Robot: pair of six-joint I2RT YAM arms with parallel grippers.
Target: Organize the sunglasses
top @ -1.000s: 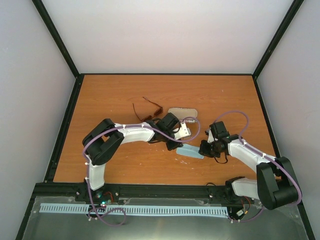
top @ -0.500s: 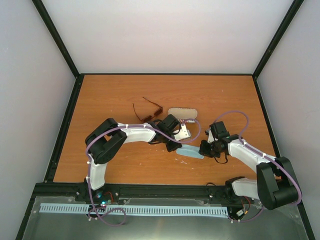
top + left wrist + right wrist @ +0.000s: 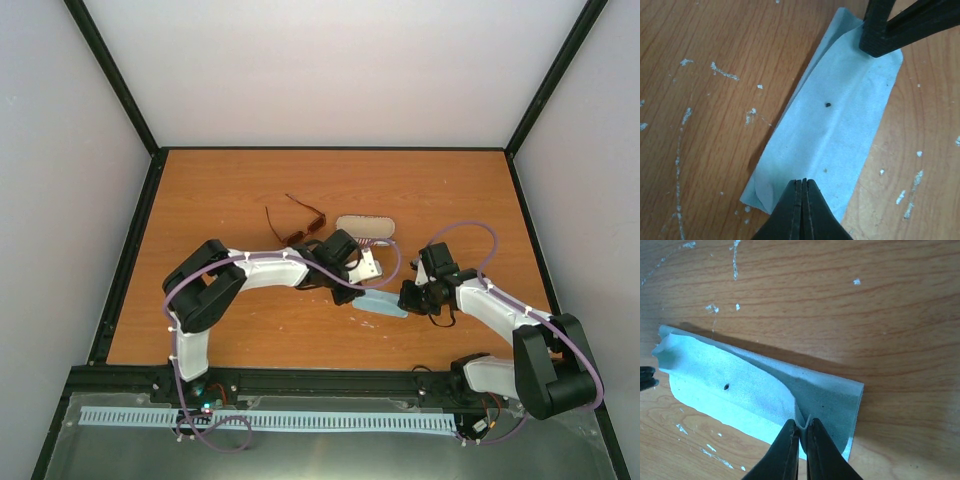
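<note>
While right tool [image 3: 801,429] is pinching one end of light blue cloth [image 3: 840,120], left tool shut and empty by the other end, we are seeing sunglasses [image 3: 297,225] lying unfolded on table [image 3: 220,200], upper centre, beside case [image 3: 365,228]; we are judging stowing not yet begun.

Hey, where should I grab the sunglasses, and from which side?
Probably the front frame at the bridge, from straight above. The sunglasses lie with their thin temples splayed open toward the far side, so the lens bar looks like the sturdiest, most reachable part.
</note>
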